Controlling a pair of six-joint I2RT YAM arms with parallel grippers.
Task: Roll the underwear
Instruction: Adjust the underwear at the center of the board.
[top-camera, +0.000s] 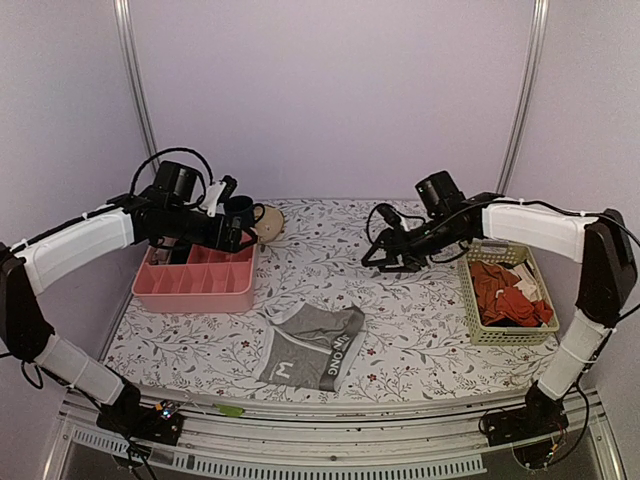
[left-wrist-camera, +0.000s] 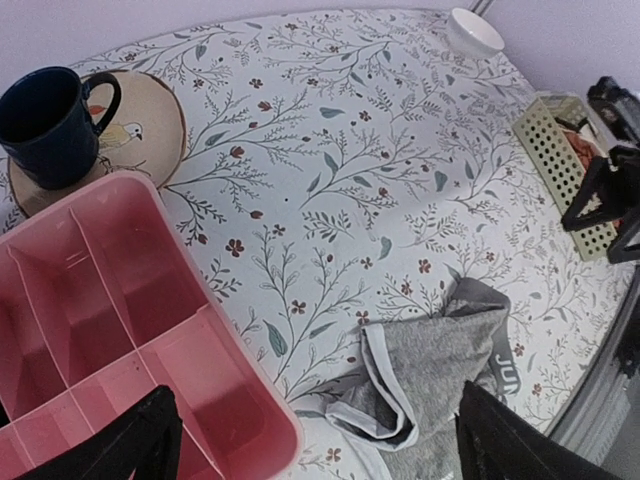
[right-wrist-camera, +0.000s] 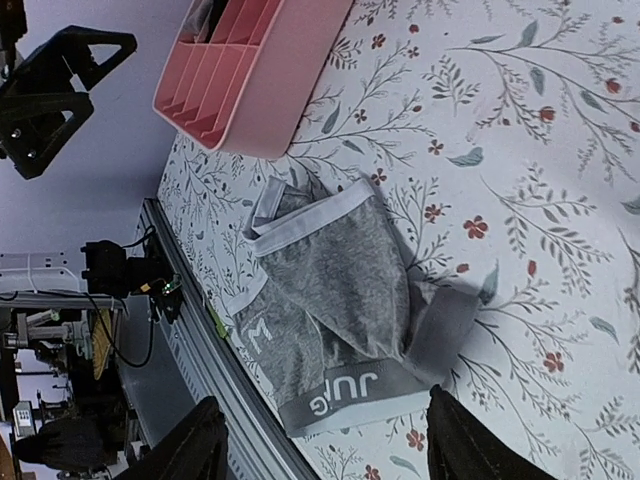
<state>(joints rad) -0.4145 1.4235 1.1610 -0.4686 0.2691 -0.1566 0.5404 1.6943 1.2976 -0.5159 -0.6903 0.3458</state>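
Note:
The underwear (top-camera: 310, 345) is a pair of grey boxer briefs lying crumpled and partly folded on the floral tablecloth near the front edge, its darker waistband with white lettering toward the front. It also shows in the left wrist view (left-wrist-camera: 440, 365) and in the right wrist view (right-wrist-camera: 335, 275). My left gripper (top-camera: 232, 235) hovers open and empty above the back of the pink tray; its open jaws frame the view (left-wrist-camera: 320, 450). My right gripper (top-camera: 385, 258) is open and empty in the air above mid-table, up and to the right of the underwear (right-wrist-camera: 330, 450).
A pink divided tray (top-camera: 195, 280) stands at the left. A dark blue mug (top-camera: 240, 210) sits on a round coaster (top-camera: 270, 225) behind it. A green basket (top-camera: 478, 325) at the right holds orange-red garments (top-camera: 505, 295) and a white cloth (top-camera: 530, 288). A small white bowl (left-wrist-camera: 475, 30) sits far back.

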